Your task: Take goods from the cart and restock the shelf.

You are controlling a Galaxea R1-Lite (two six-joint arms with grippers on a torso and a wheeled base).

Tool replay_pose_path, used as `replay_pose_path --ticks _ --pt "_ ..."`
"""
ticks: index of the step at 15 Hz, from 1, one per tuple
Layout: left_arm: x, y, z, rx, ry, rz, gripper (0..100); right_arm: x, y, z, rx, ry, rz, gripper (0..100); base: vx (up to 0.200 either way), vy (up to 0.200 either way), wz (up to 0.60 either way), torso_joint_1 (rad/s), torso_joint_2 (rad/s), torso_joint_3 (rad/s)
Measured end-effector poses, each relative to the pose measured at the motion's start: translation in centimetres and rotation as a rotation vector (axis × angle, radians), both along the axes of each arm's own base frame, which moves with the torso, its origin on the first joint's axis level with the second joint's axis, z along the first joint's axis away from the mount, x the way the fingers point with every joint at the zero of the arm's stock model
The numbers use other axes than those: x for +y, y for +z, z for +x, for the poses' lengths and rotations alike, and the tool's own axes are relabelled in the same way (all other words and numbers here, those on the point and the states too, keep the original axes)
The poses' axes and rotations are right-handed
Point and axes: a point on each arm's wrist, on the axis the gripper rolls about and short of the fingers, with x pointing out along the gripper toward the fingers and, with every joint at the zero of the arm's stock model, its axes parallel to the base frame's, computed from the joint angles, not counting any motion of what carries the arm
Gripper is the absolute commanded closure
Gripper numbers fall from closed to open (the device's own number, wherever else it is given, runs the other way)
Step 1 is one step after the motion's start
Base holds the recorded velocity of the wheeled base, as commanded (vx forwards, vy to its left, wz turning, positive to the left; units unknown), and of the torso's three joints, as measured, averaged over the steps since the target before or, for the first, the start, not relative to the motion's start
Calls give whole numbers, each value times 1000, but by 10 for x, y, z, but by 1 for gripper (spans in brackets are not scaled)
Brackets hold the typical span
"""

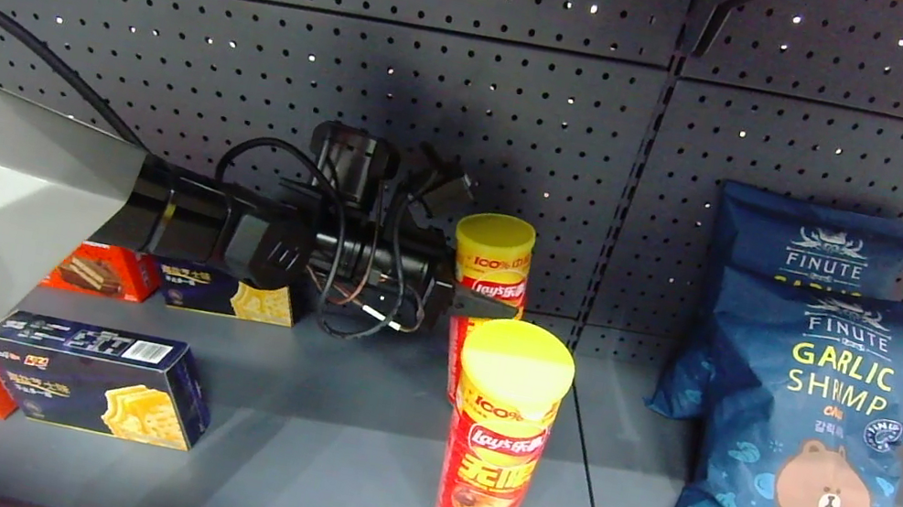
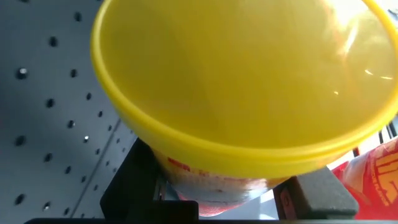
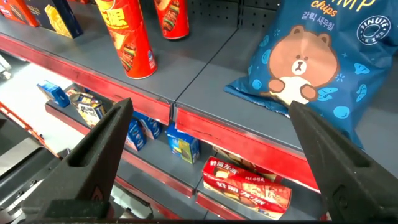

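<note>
clamping my left tool [image 1: 472,305] on the rear chips can [image 1: 494,247], upright on the shelf [image 1: 343,448] just behind another can [image 1: 496,447]. right tool [image 3: 208,106] hangs spread wide out front.

The left pincer [image 2: 224,200] clasps a chip can [image 2: 211,184] just under its yellow lid [image 2: 249,81], with black fingers [image 2: 134,183] pressed on both sides. Grey pegboard [image 2: 50,93] lies at nine o'clock and a second red can [image 2: 375,174] at four o'clock.
</note>
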Motion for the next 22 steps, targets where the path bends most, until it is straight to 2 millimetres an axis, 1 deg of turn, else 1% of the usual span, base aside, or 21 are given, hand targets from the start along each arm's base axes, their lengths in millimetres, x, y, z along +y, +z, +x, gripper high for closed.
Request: replay_pose_path --ticks 14,15,19,22 --pt "2 -5 -1 17 -3 23 100 0 -1 0 0 -1 0 0 0 0 0 0 0 0" --pt "2 -5 -1 17 -4 24 0 0 -1 0 -1 -1 0 0 0 0 0 0 0 0" --pt "2 -7 -1 25 -1 30 0 0 -3 -1 2 -1 -1 0 0 0 0 0 0 0" --pt "3 -13 -3 33 14 41 0 0 -4 -1 4 0 -3 0 0 0 0 0 0 0"
